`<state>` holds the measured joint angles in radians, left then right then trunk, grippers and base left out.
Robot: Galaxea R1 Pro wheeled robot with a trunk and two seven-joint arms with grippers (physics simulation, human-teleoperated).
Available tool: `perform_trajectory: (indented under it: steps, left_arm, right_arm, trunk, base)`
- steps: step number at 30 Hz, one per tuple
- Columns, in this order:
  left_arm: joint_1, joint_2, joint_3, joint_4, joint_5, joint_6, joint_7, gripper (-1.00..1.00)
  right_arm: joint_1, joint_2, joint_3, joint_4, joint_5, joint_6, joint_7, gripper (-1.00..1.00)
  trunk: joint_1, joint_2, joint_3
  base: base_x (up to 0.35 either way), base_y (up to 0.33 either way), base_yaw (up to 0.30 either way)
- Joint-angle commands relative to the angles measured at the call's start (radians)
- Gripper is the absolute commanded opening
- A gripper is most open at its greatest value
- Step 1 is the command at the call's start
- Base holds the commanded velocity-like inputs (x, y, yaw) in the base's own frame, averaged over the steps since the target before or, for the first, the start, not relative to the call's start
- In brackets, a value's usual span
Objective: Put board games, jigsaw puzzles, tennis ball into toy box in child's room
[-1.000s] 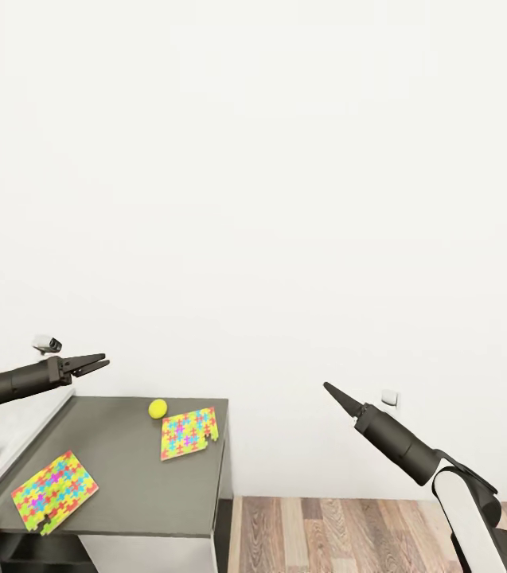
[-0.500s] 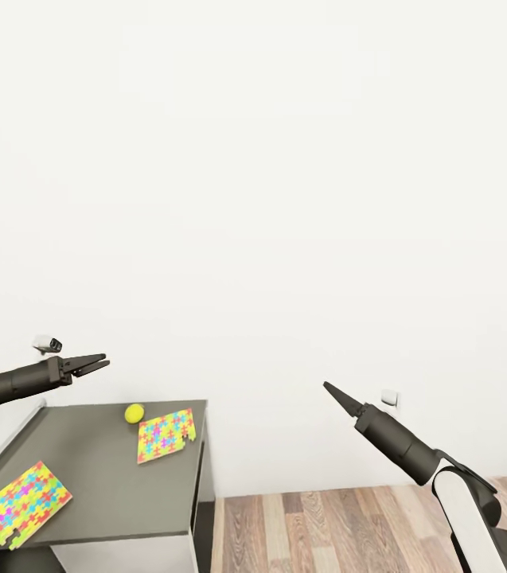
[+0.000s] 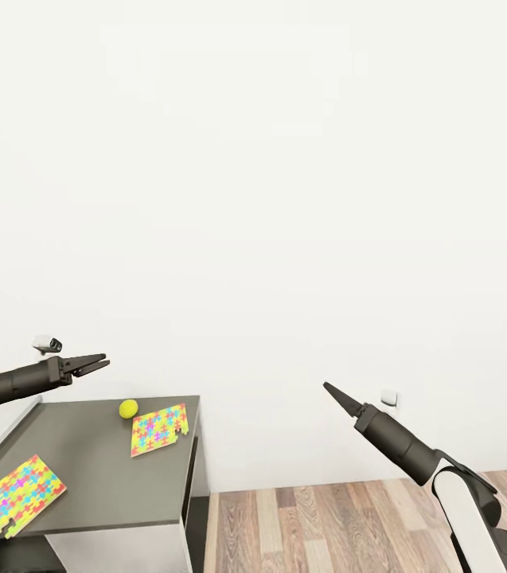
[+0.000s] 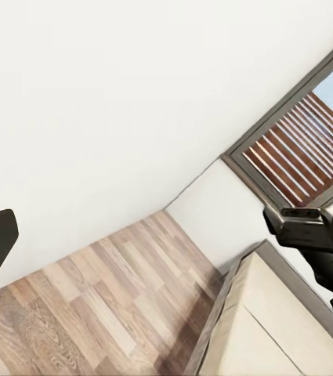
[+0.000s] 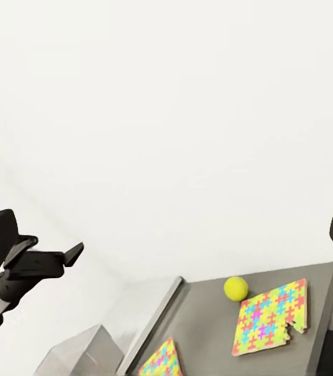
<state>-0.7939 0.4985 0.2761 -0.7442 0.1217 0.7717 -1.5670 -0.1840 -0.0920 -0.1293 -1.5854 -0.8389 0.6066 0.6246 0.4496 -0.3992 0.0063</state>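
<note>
From the head view, a dark table (image 3: 86, 469) stands at the left. On it, the tennis ball (image 3: 128, 408) sits just beside one jigsaw puzzle (image 3: 158, 429), the other puzzle (image 3: 16, 494) nearer. The left gripper (image 3: 94, 364) hangs slightly spread above the table's far edge; the right gripper (image 3: 337, 395) is open, empty.

The left wrist view looks over wood floor (image 4: 95, 305) and the bed (image 4: 280, 329).

The right wrist view shows the ball (image 5: 235, 287) touching the far puzzle (image 5: 272, 317).

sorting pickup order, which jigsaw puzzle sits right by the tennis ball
The far jigsaw puzzle near the table's back corner; the tennis ball lies beside it. The other puzzle lies at the front edge.

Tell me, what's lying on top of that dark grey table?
On the table: two jigsaw puzzles and a tennis ball. Its left end is out of frame.
</note>
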Motion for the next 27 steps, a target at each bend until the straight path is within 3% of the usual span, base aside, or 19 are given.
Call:
perform_trajectory:
  steps: [1,27]
  left_arm:
    - [0.000,0.000,0.000,0.000,-0.001,0.011,-0.004,1.00]
    - [0.000,0.000,0.000,0.000,-0.002,0.012,-0.004,1.00]
  right_arm:
    - [0.000,0.000,-0.001,0.001,-0.006,0.008,-0.002,1.00]
    - [0.000,0.004,0.002,0.016,-0.004,0.002,-0.025,1.00]
  trunk:
    - [0.000,-0.001,-0.001]
    - [0.000,-0.001,-0.012]
  base:
    - [-0.003,-0.004,0.000]
    - [0.000,0.000,0.000]
